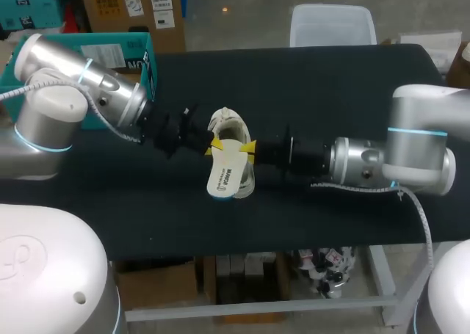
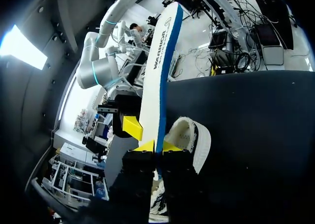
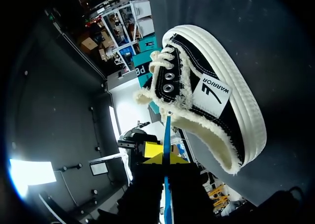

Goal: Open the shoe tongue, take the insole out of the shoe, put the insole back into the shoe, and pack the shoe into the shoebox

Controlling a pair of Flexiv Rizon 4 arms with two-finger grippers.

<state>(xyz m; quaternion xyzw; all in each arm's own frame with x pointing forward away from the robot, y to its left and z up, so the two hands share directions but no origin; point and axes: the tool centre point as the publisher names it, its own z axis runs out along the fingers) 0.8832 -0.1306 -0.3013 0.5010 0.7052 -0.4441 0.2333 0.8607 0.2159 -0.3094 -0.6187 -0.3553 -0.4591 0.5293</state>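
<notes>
Mid-table, head view: black-and-white canvas sneaker [image 1: 229,122] sits on the black table [image 1: 330,84], toe toward the far edge, partly covered by the insole [image 1: 225,174]

Insole is out of the shoe and held over it, white printed face up, blue underside; its narrower end points toward the table's near edge

We hold it from both sides at its broader end. Left gripper [image 1: 211,146] comes in from the left, and its yellow fingers are pinched tight on the insole's edge; in the left wrist view [image 2: 157,146] the tips press both faces of the sheet. Right gripper [image 1: 251,149] comes in from the right, clamped the same way on the opposite edge; the right wrist view [image 3: 165,159] shows the insole edge-on between its tips

Right wrist view: sneaker [image 3: 211,96] lies just ahead of the fingers, with frayed cream trim, metal eyelets and a ribbed white sole
</notes>
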